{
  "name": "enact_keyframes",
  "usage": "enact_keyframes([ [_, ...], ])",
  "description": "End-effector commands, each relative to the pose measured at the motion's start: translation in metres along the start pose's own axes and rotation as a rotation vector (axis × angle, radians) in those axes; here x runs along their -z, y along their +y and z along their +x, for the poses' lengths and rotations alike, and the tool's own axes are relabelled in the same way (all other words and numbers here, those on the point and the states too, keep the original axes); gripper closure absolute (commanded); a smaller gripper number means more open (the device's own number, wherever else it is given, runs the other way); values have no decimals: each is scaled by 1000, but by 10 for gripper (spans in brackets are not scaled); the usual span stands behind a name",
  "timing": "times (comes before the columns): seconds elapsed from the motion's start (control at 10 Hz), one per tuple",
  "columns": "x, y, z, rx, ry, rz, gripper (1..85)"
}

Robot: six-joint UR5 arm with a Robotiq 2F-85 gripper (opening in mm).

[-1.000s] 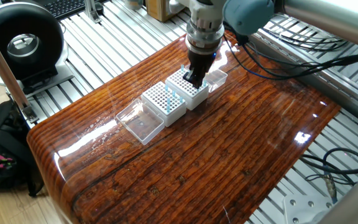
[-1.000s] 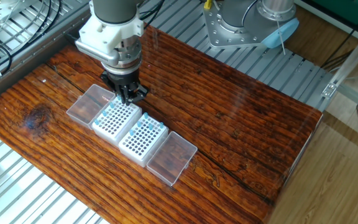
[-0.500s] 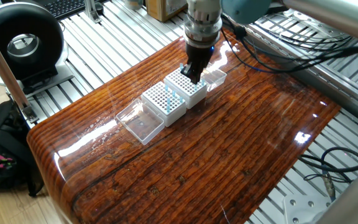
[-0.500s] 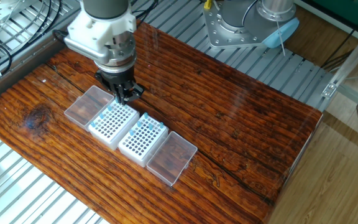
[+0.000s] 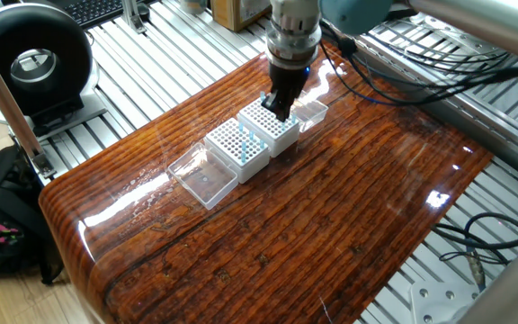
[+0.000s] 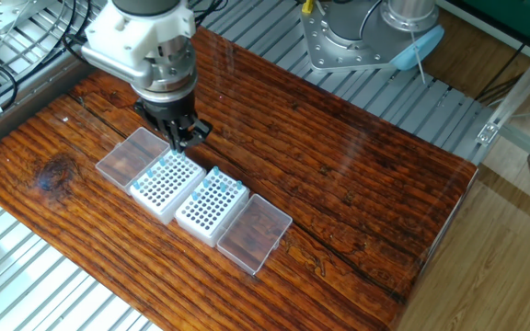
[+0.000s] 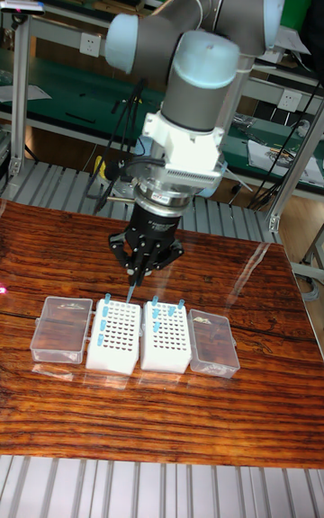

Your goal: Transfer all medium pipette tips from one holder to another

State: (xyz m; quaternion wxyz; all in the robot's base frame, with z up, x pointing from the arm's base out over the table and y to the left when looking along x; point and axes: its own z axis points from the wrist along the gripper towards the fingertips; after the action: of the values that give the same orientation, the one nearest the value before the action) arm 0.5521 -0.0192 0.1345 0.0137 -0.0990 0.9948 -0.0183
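Two white racks side by side; gripper [image 7: 135, 281] above left rack [image 7: 112, 334], pinching blue tip [image 7: 130, 290]; mid-transfer; next: carry to other rack [image 7: 166, 334], lower into free hole.

Upright light-blue tips [image 7: 106, 302] in both holders [image 7: 113, 349]

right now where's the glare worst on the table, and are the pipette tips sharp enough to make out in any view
One fixed view: strong white glare on the wooden table at its right edge and behind the pincer; the medium pipette tips are only small bluish smears. The other fixed view: softer sheen, tips small but distinct. Tall fixed view: a pale streak at the right; tips clearest here.
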Motion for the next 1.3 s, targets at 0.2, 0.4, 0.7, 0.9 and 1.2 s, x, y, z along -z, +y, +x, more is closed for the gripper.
enact_keyframes([
  [0.2,40,23,-20,-21,-10,-4,727],
  [0.4,50,45,-37,-39,-40,-31,727],
  [0.7,53,79,-49,-102,-46,-70,733],
  [0.9,45,102,-54,-134,-49,-100,740],
  [1.2,22,114,-47,-177,-40,-64,790],
])
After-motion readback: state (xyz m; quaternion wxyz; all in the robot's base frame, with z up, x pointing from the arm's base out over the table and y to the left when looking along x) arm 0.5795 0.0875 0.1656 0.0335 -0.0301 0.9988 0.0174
